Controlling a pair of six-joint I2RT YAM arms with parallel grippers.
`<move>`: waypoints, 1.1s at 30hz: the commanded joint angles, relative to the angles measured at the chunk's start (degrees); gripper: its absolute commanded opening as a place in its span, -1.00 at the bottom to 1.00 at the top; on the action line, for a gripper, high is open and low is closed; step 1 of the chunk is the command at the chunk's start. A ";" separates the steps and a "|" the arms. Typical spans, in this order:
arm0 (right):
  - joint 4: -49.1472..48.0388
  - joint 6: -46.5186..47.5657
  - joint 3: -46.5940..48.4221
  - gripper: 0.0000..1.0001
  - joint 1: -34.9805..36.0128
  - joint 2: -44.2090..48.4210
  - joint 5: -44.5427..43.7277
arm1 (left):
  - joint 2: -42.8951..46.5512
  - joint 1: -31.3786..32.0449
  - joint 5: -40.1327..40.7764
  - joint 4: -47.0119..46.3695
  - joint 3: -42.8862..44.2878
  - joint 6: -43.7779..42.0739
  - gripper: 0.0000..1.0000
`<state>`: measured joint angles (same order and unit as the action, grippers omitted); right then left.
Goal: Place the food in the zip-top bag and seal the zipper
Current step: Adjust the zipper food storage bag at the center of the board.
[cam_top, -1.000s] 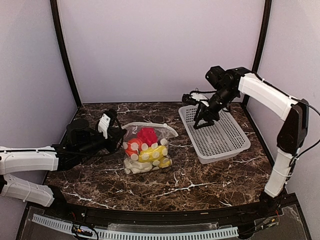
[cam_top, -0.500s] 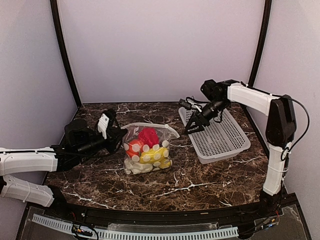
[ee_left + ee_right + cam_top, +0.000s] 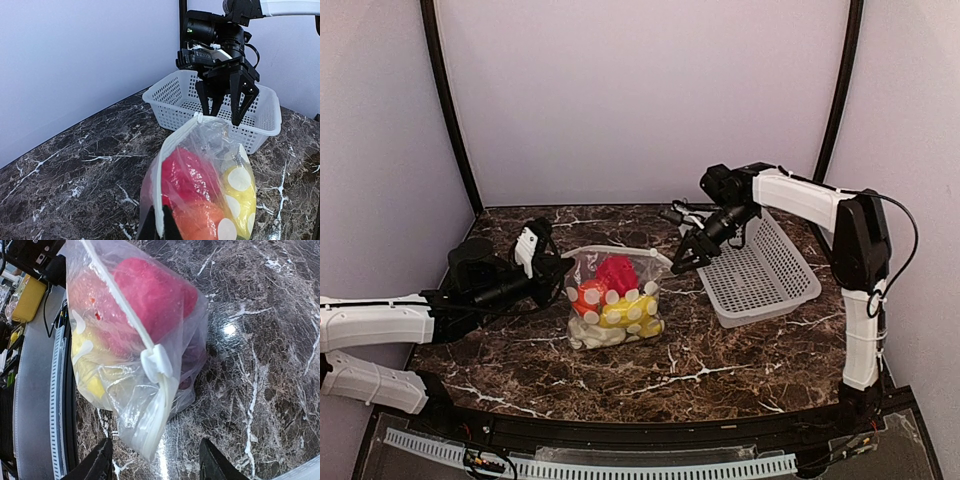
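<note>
The zip-top bag (image 3: 616, 300) lies mid-table, holding the food: a red pepper (image 3: 616, 272), an orange-red round one (image 3: 584, 295), yellow oblongs (image 3: 626, 309) and a white lumpy vegetable (image 3: 594, 333). My left gripper (image 3: 563, 276) is shut on the left end of the zipper (image 3: 159, 189), its fingertips at the bottom of the left wrist view (image 3: 160, 231). My right gripper (image 3: 682, 258) is open just above the bag's right corner. In the right wrist view the zipper (image 3: 126, 310) and its white slider (image 3: 157, 364) show, and the bag's corner hangs between the spread fingers (image 3: 100, 462).
The white mesh basket (image 3: 766, 311) stands at the right, just behind my right gripper; it also shows in the left wrist view (image 3: 170, 97). Walls close in the back and both sides. Dark marble tabletop surrounds the bag.
My right arm has swung left from over the basket to the bag's right corner, gripper still open. The left gripper and the bag have hardly moved.
</note>
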<state>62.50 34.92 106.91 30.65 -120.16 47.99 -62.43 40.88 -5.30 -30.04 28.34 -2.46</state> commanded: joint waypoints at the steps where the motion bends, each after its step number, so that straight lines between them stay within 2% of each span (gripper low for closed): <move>1: 4.90 3.75 1.47 0.07 0.59 -0.91 1.46 | 0.72 0.03 -0.08 0.11 1.11 -0.75 -0.98; 4: 6.77 4.82 2.28 -0.17 0.77 -1.75 2.73 | 0.73 0.06 0.07 0.15 1.11 -0.75 -0.98; 10: 11.44 7.27 7.05 -1.00 0.72 -2.85 4.47 | 0.73 0.07 0.52 0.96 1.55 -0.96 -0.98; 15: 12.49 7.72 11.28 -1.00 0.25 -0.78 -2.09 | 1.23 0.05 0.82 2.00 1.99 -1.26 -0.99; 19: 12.73 10.76 16.37 -1.00 -1.46 3.05 -17.19 | 3.14 0.08 2.17 5.42 3.10 -2.14 -0.98; 22: 9.55 12.68 16.40 -1.00 -2.35 7.25 -22.69 | 5.06 0.08 3.25 4.56 2.03 -1.80 -0.98; 28: 7.22 12.91 14.54 -1.00 -0.55 11.54 -22.61 | 3.95 0.03 3.30 3.70 2.30 -1.78 -0.98; 33: 4.11 14.75 7.62 -1.00 2.36 15.05 -25.70 | 2.83 0.07 2.36 3.74 3.54 -1.56 -0.98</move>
<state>69.87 47.59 119.33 32.08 -107.77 28.91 -59.59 41.52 -4.05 -26.83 30.13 -3.86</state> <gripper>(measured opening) 0.005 0.011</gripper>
